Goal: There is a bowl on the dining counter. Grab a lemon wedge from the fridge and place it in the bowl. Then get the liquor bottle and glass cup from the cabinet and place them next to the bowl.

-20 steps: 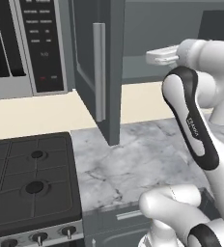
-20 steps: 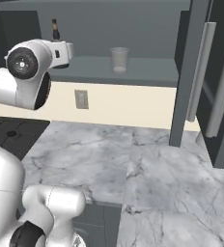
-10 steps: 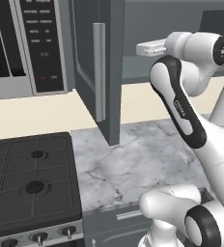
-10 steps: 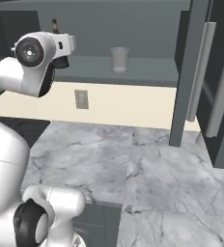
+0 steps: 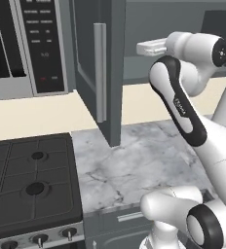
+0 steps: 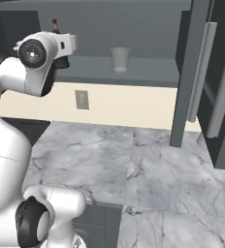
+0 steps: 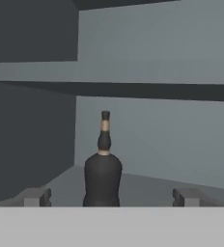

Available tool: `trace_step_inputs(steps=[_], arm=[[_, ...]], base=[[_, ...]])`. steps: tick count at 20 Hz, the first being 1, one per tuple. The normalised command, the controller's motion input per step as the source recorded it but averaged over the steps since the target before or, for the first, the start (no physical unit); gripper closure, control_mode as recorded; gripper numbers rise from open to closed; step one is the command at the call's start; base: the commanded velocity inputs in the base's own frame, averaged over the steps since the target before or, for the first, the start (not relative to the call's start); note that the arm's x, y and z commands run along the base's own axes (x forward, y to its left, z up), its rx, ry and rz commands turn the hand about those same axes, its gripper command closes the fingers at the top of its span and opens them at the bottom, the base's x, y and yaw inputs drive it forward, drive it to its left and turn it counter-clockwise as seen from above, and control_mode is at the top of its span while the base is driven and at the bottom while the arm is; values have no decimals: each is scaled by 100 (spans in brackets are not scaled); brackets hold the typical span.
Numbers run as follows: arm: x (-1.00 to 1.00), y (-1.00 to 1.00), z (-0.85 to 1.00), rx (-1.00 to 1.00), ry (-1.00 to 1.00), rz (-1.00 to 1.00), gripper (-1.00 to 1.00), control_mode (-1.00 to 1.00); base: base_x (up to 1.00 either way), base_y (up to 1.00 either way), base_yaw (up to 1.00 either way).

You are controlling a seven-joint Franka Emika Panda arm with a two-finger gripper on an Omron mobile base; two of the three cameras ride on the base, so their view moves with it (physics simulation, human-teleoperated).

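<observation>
Liquor bottle [image 7: 103,172], upright on the cabinet [image 5: 98,68] shelf at lower centre of hand view, framed between spread, empty end effector [image 7: 109,197] fingers, evidently lined up for grasping.

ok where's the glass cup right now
In the right base view the glass cup stands upright on the open cabinet's lower shelf, to the right of the liquor bottle and the gripper.

Flat, even, rendered light with no visible source and no glare fills all three views. The open dark grey wall cabinet [image 6: 134,29] is dim inside, its shelves shaded. The small dark narrow-necked bottle [image 7: 103,166] looks soft and slightly blurred in the hand view.
</observation>
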Motion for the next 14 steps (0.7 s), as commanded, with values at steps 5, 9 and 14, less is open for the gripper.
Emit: trace_step_inputs(steps=[5,9,14], arm=[[33,2,7,7,0,0,-100,-100],[30,9,6,6,0,0,-100,-100],[23,8,0,4,0,0,-100,-100]], base=[[0,0,0],[0,0,0],[0,0,0]])
